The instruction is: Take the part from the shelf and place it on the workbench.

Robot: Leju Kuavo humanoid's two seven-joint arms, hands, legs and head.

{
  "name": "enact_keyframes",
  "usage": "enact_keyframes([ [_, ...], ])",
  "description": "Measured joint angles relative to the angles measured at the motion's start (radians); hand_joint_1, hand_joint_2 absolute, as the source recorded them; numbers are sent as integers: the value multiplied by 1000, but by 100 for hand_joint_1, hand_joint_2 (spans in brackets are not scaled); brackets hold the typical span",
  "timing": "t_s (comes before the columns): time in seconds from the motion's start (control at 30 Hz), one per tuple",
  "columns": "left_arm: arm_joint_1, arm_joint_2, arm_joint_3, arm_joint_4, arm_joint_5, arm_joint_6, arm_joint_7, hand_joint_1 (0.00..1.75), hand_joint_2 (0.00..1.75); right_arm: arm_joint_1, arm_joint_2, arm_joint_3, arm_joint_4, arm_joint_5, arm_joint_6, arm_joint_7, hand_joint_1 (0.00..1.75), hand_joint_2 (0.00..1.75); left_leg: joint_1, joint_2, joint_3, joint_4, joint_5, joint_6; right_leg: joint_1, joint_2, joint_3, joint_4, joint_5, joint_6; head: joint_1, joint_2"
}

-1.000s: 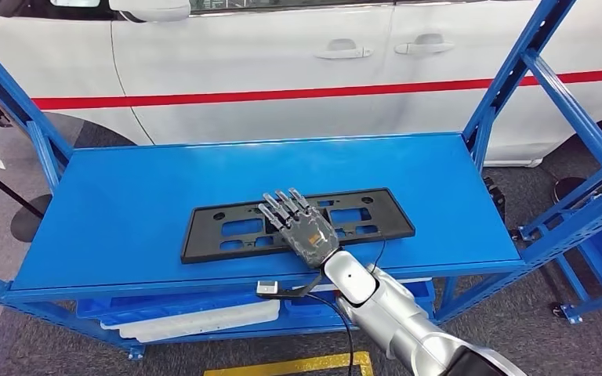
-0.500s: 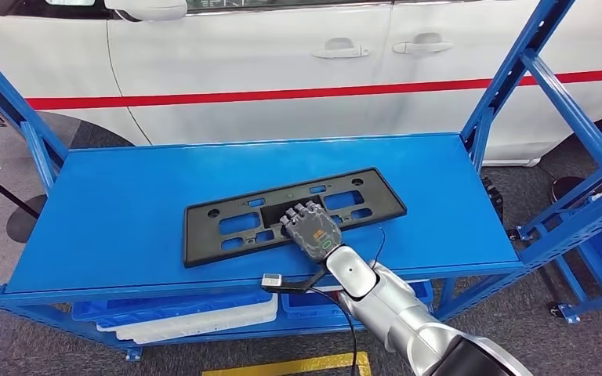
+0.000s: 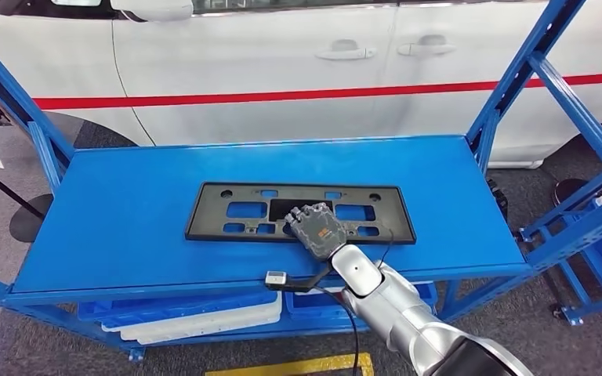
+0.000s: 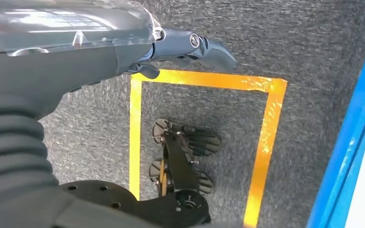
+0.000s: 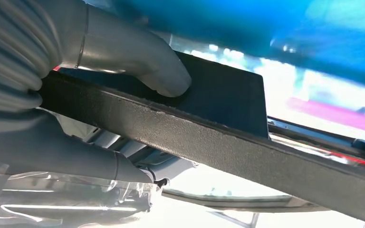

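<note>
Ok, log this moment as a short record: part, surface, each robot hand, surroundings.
part: black plate frame, held just off the surface, near the front of the shelf
surface: blue shelf top
right robot hand: right robot hand grips the frame's near edge, thumb pressed on it
left robot hand: left robot hand hangs above grey floor with yellow tape, holds nothing
surroundings: white car with red stripe behind the shelf

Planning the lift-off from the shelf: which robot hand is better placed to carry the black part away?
The right robot hand: it already grips the black part's near edge just above the blue shelf. The left robot hand hangs over the floor.
</note>
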Motion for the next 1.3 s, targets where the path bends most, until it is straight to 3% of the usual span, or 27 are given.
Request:
enact_keyframes([
  [0.07, 0, 1, 0, 0, -1, 1, -3, 0, 175, 10, -2, -16, -34, -24, -2, -18, 175, 175, 2, 1, 0, 0, -2, -11, -2, 0, 2, -8, 4, -6, 0, 0],
  [0.13, 0, 2, -1, 0, -4, 3, -7, 0, 175, 36, -5, -44, -114, -81, -4, -67, 175, 175, 3, 2, -15, 39, -32, -20, -8, -1, 9, -21, 10, -16, 0, 0],
  [0.23, 2, 3, -1, 0, -9, 3, -9, 0, 175, 100, -7, -113, -276, -272, -6, -235, 175, 175, 7, 2, -98, 223, -124, -30, -10, -3, 14, -25, 9, -24, 0, 0],
  [0.27, 4, 3, -1, 0, -9, 3, -10, 0, 175, 122, -9, -138, -326, -379, -5, -314, 175, 175, 8, 3, -120, 269, -136, -33, -9, -3, 15, -24, 7, -23, 0, 0],
  [0.3, 5, 3, -1, 0, -9, 3, -10, 0, 175, 143, -12, -159, -373, -506, 3, -395, 175, 175, 9, 3, -126, 281, -129, -35, -9, -3, 16, -22, 4, -22, 0, 0],
  [0.33, 6, 4, -1, 0, -9, 3, -10, 0, 175, 161, -18, -175, -424, -650, 24, -470, 175, 175, 10, 3, -112, 251, -103, -36, -10, -3, 19, -20, 1, -20, 0, 0],
  [0.4, 6, 6, -1, 0, -8, 2, -10, 0, 175, 194, -37, -194, -548, -950, 114, -584, 175, 175, 14, 3, -47, 120, -38, -37, -10, 0, 24, -12, -8, -13, 0, 0],
  [0.47, 5, 7, -1, 0, -7, 0, -12, 0, 175, 229, -65, -201, -695, -1225, 253, -639, 175, 175, 13, 1, -2, 27, -11, -29, -7, 3, 21, -3, -15, -3, 0, 0],
  [0.57, 5, 7, -1, 0, -1, -6, -18, 0, 175, 282, -98, -210, -907, -1496, 472, -658, 175, 175, 9, 0, 2, 11, -12, -7, -7, 5, 16, 1, -17, 12, 0, 0],
  [0.63, 6, 6, -1, 0, 4, -13, -26, 0, 175, 312, -102, -238, -1020, -1650, 670, -659, 175, 175, 10, 0, 5, 4, -9, 7, -11, 4, 4, 32, -42, 23, 0, 0],
  [0.73, 6, 6, 0, 0, 14, -17, -39, 0, 175, 345, -93, -289, -1114, -1910, 989, -624, 175, 175, 11, 1, 7, 1, -9, 18, -14, 2, -80, 207, -131, 34, 0, 0],
  [0.77, 6, 6, 0, 0, 17, -16, -42, 0, 175, 354, -90, -297, -1126, -1979, 1059, -598, 175, 175, 10, 1, 7, 1, -10, 18, -14, 2, -108, 260, -147, 36, 0, 0],
  [0.8, 6, 6, 1, 0, 19, -16, -44, 0, 175, 361, -86, -299, -1134, -2035, 1110, -568, 175, 175, 9, 1, 7, 2, -10, 18, -15, 2, -123, 283, -146, 35, 0, 0],
  [0.83, 6, 6, 1, 0, 21, -15, -44, 0, 175, 365, -83, -297, -1141, -2074, 1149, -542, 175, 175, 9, 1, 8, 3, -10, 18, -15, 2, -117, 266, -125, 33, 0, 0],
  [0.93, 4, 4, 2, 0, 20, -13, -38, 0, 175, 372, -78, -279, -1161, -2084, 1215, -508, 175, 175, 4, 0, 9, 6, -10, 15, -10, 2, -25, 74, -28, 15, 0, 0],
  [1.0, 4, 3, 2, 0, 18, -12, -25, 0, 175, 379, -77, -261, -1178, -2052, 1232, -511, 175, 175, 3, -1, 7, 6, -10, 6, -4, 2, 5, 7, -7, 7, 0, 0],
  [1.1, 3, 3, 2, 0, 19, -7, 4, 0, 175, 395, -78, -239, -1197, -2020, 1236, -522, 175, 175, 2, -1, 5, 5, -11, -12, -7, 1, 5, -7, 3, -3, 0, 0],
  [1.17, 2, 4, 3, 0, 19, -4, 18, 0, 175, 399, -78, -230, -1204, -2002, 1231, -534, 175, 175, 2, 1, -14, 54, -56, -21, -14, -3, 3, -19, 15, -14, 0, 0],
  [1.23, 0, 4, 3, 0, 16, -4, 25, 0, 175, 404, -80, -226, -1213, -1967, 1216, -561, 175, 175, 6, 2, -56, 172, -135, -28, -13, -7, -5, -20, 24, -20, 0, 0],
  [1.3, 0, 5, 3, 0, 11, -6, 26, 0, 175, 416, -84, -226, -1231, -1914, 1198, -601, 175, 175, 8, 2, -79, 263, -176, -34, -11, -8, -19, -15, 31, -19, 0, 0],
])
